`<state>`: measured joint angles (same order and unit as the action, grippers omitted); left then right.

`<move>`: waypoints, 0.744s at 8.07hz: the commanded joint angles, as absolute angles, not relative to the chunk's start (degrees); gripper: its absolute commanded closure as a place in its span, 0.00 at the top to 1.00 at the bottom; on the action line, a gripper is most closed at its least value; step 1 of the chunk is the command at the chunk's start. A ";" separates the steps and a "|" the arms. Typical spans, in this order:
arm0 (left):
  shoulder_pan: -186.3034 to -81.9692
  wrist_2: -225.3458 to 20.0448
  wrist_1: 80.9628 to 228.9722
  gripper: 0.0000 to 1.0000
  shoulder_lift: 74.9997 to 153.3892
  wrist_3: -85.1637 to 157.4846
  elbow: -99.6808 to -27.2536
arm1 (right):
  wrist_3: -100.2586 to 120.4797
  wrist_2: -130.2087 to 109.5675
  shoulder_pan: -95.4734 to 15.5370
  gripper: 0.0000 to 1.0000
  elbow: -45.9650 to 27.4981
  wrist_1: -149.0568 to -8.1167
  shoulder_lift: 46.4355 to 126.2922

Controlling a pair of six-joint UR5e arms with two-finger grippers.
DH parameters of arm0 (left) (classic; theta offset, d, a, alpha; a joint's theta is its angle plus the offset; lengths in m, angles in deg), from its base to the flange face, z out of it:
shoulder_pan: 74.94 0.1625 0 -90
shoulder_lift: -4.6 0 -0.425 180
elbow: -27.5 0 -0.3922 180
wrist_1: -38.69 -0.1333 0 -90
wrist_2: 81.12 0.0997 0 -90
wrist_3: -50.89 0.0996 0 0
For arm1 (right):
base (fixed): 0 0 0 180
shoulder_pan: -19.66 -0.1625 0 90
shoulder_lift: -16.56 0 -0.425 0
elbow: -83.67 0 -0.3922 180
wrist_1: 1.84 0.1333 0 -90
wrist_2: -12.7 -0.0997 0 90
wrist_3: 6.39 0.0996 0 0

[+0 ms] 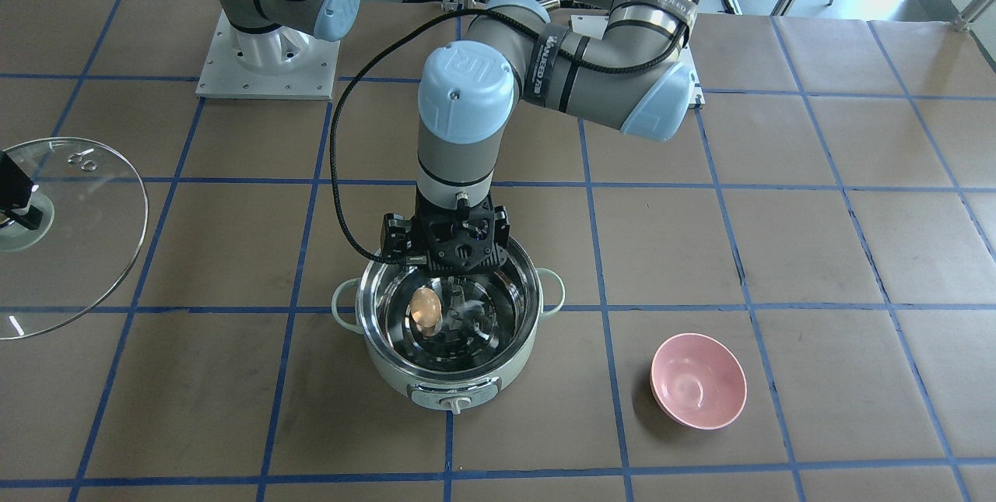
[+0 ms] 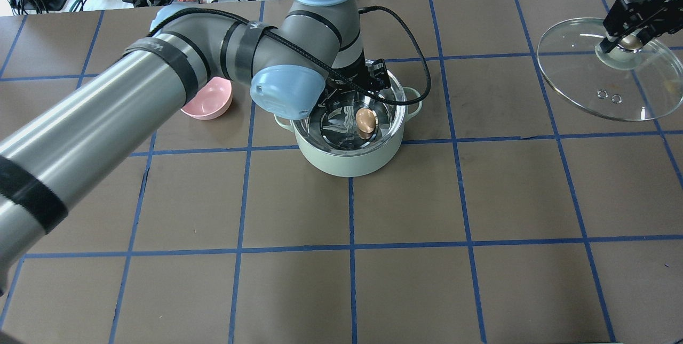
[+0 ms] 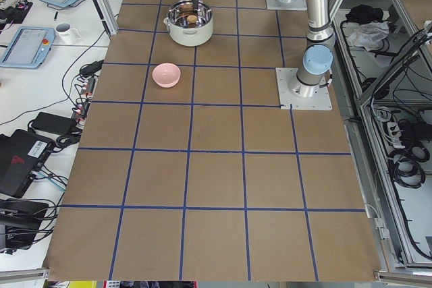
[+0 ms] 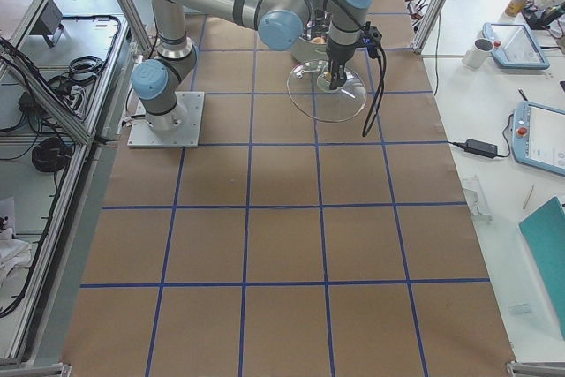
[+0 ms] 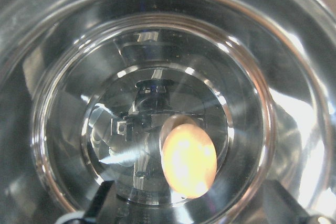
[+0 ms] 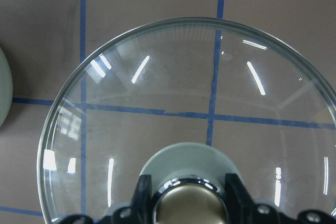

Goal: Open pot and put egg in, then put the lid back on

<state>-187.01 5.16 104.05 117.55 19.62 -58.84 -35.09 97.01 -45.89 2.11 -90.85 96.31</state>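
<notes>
The mint-green pot [image 1: 451, 377] stands open in the middle of the table, also in the overhead view [image 2: 347, 160]. The tan egg [image 1: 426, 310] lies on its steel bottom, also in the overhead view [image 2: 366, 122] and the left wrist view [image 5: 189, 158]. My left gripper [image 1: 454, 265] hangs over the pot's back rim, open and empty; its fingers [image 5: 102, 208] stand wide apart, clear of the egg. My right gripper [image 2: 625, 42] is shut on the beige knob [image 6: 186, 203] of the glass lid [image 2: 587, 77]. It holds the lid above the table, far to my right of the pot.
An empty pink bowl [image 1: 698, 381] sits on the table on my left of the pot, also in the overhead view [image 2: 208, 100]. The left arm's black cable [image 1: 336, 175] loops beside the pot. The arm bases stand at the table's back edge.
</notes>
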 commanded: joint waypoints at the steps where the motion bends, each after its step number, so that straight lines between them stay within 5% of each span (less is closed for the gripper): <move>1: -185.43 5.37 116.50 1.00 107.56 18.81 -58.63 | -29.62 96.90 -48.08 0.00 2.11 -90.61 97.23; 6: -164.02 6.32 143.07 1.00 95.24 40.99 -52.39 | -4.14 95.32 -66.34 0.00 2.02 -101.38 96.28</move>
<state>-172.54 5.30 135.95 99.05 31.10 -53.63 -12.78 95.59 -58.37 2.07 -94.88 97.15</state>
